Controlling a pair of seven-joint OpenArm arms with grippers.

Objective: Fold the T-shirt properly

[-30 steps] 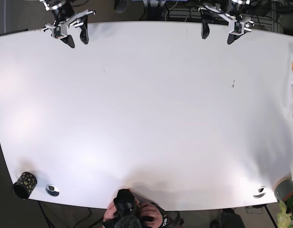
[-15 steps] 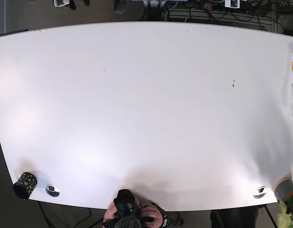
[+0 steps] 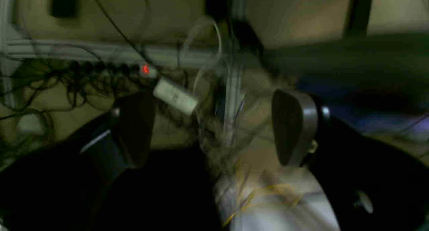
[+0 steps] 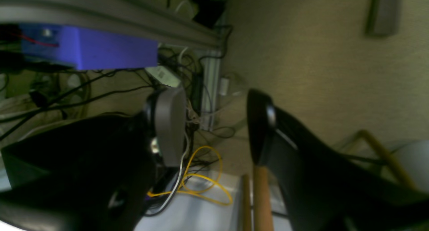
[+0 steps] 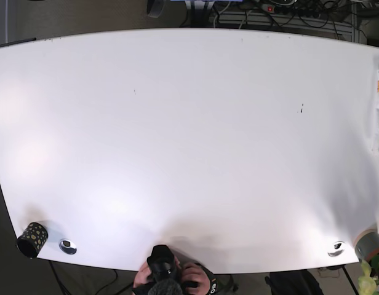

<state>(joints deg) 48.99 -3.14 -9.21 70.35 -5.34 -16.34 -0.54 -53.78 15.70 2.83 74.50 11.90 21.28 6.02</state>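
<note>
Both arms are hanging off the far edge of the white worktop (image 5: pixel 189 141), out of the base view. Left gripper (image 3: pixel 214 130) and right gripper (image 4: pixel 214 127) jaws are standing apart, empty, over floor cables. No T-shirt is showing anywhere.

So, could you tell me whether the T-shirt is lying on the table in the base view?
No, the white table shows no shirt.

Table (image 5: pixel 189 141) — cup (image 5: pixel 32 239) at its near-left corner, disc (image 5: pixel 67 246) just right of the cup; second disc (image 5: pixel 336 249) near-right; person's hands (image 5: pixel 174 279) with camera at near edge, centre.
</note>
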